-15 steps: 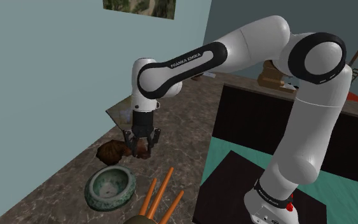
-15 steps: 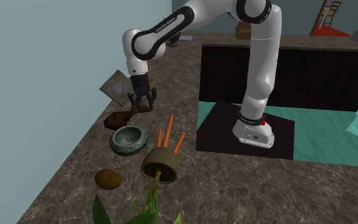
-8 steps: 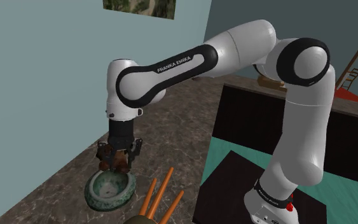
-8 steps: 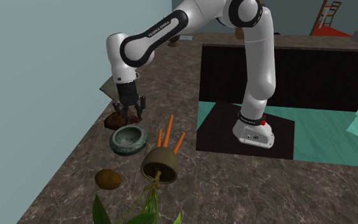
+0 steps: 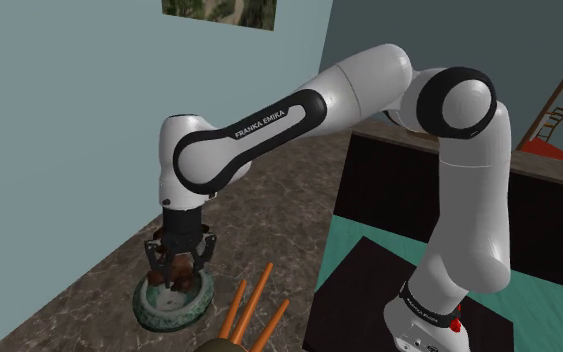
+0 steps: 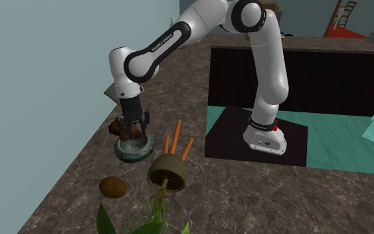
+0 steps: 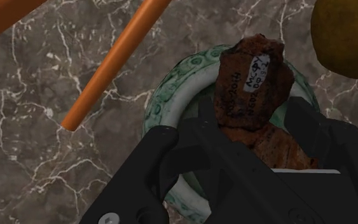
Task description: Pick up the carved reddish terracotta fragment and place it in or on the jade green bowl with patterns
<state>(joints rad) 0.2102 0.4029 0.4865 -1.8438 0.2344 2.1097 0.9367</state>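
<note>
The pincer [image 5: 177, 268] holds the reddish carved fragment [image 7: 250, 83] clamped between its fingers, right over the green patterned bowl [image 5: 155, 312] on the marbled surface [image 7: 37, 146]. The piece juts past the fingertips toward the bowl's rim, so a release here may land it on that rim and tip it out. A sideways correction risks knocking the orange rods [image 7: 114, 60] lying beside the bowl.

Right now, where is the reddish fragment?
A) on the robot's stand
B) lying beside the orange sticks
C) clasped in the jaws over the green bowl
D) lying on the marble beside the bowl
C: the wrist view shows the fragment clasped between the jaws, with the green bowl directly beneath it.
</note>
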